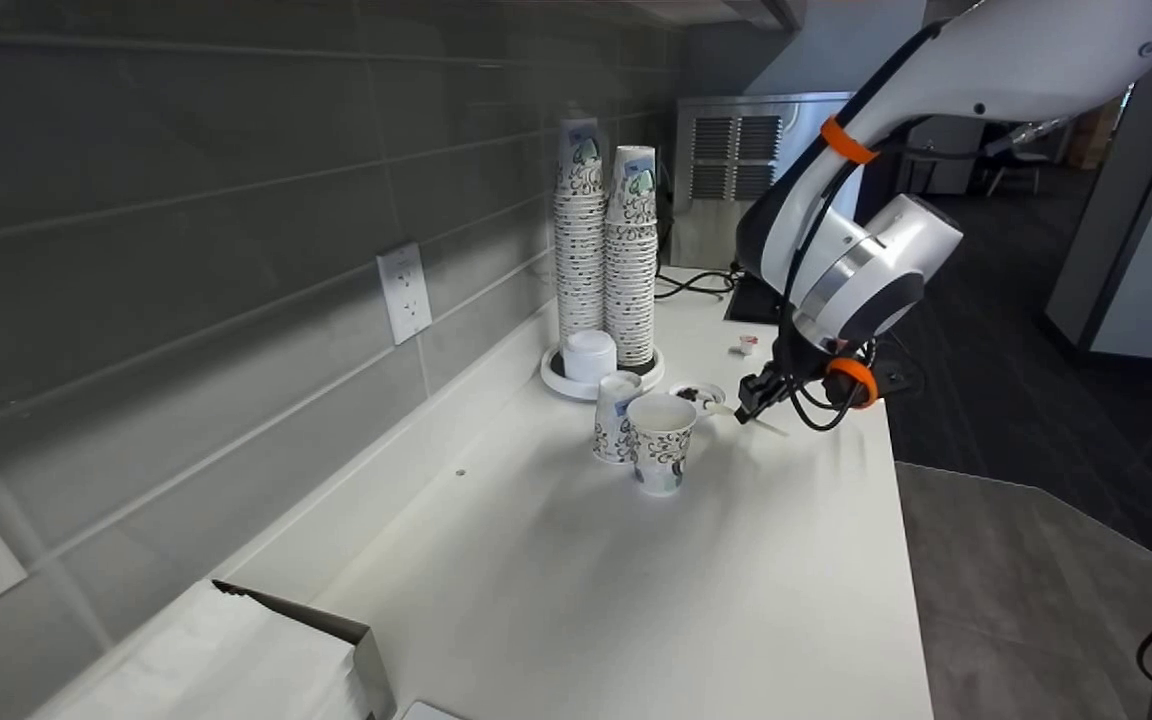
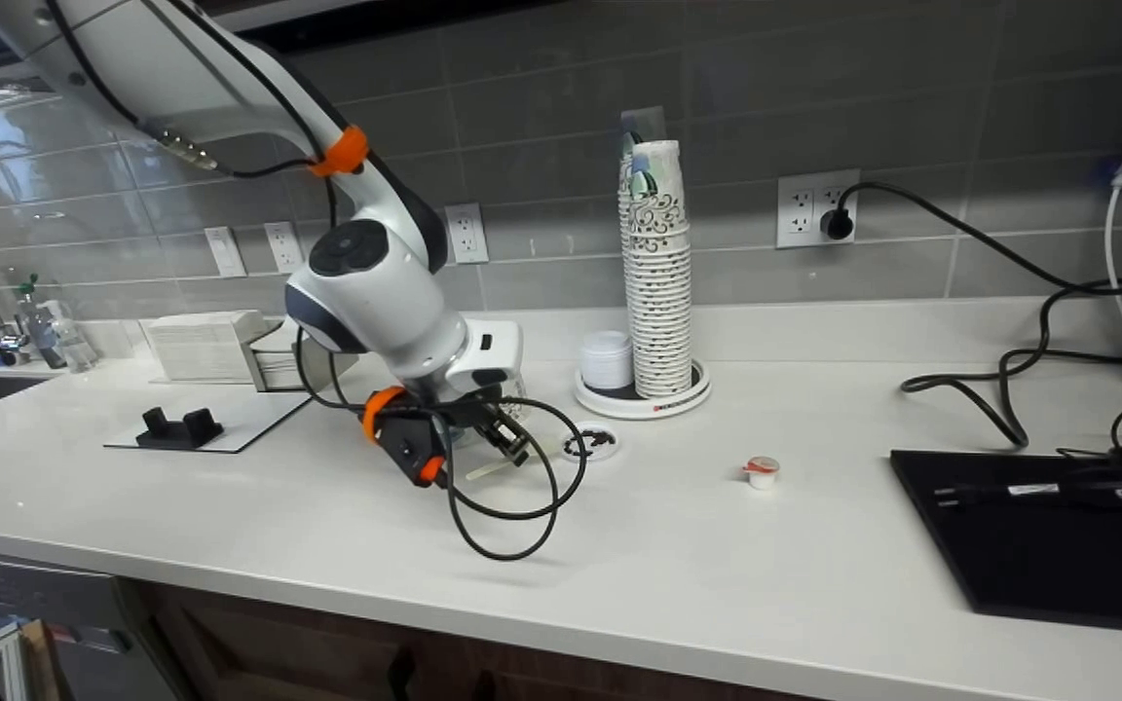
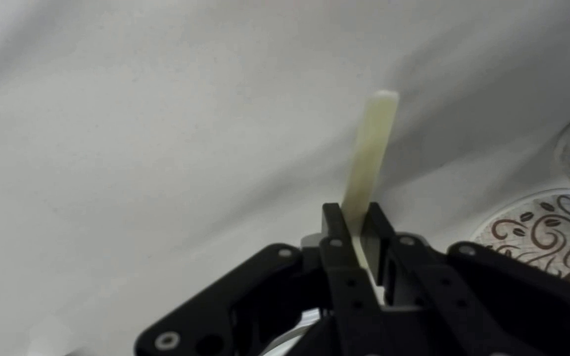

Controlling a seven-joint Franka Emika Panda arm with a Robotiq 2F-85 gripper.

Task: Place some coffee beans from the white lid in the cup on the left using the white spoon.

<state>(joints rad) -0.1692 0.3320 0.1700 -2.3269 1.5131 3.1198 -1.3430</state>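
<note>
- White spoon (image 3: 371, 148), slim and slightly yellowish in the wrist view: its handle runs between the fingertips of the gripper (image 3: 356, 215) and sticks out straight beyond them, up the frame.
- The gripper's two black fingers are drawn together, with only the handle's breadth between them, pinching the spoon from both sides.
- In an exterior view, parts of the spoon show on either side of the grip: one end reaches the edge of the white lid (image 1: 709, 391), the other slants away over the counter (image 1: 736, 600). Whether the spoon touches lid or counter cannot be told.
- The white lid lies flat on the counter, near the gripper in both exterior views, with dark coffee beans (image 2: 600, 438) in it.
- An upright paper cup (image 1: 661, 450), swirl-patterned and mouth up, stands near the lid; its floor is hidden. A neighbouring cup (image 1: 612, 430) stands close behind it in that view; contact between them cannot be made out.
- Against the counter's backsplash side, a round tray (image 2: 649, 411) carries tall stacks of paper cups (image 1: 631, 290) and a short ribbed white stack (image 2: 606, 360).
- A small creamer pod (image 2: 762, 475) sits on the counter, well apart from the gripper.
</note>
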